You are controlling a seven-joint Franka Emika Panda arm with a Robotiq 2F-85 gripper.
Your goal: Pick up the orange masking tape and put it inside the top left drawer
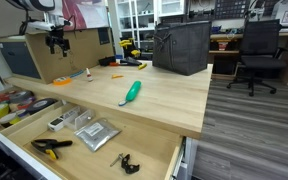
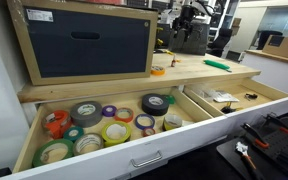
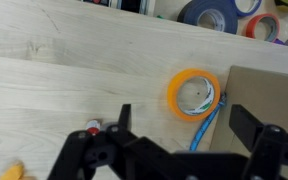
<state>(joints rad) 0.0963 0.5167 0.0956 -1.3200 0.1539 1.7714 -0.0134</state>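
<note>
Exterior view: gripper (image 1: 56, 42) hangs above the orange masking tape (image 1: 62, 81), which lies flat on the benchtop.

Exterior view: the tape (image 2: 157, 71) sits just beside the wooden box (image 2: 84, 40), and the top left drawer (image 2: 29, 135) is open below.

Wrist view: jaws spread, empty. The roll (image 3: 193, 93) lies roughly between them, but your right finger looks to be over the box. Turn the wrist before you descend.

No text, brand, number or sign can be read in any view. A small pale sticker (image 2: 39, 15) on the wooden-framed cabinet (image 2: 84, 42) in an exterior view is too blurred to read.
</note>
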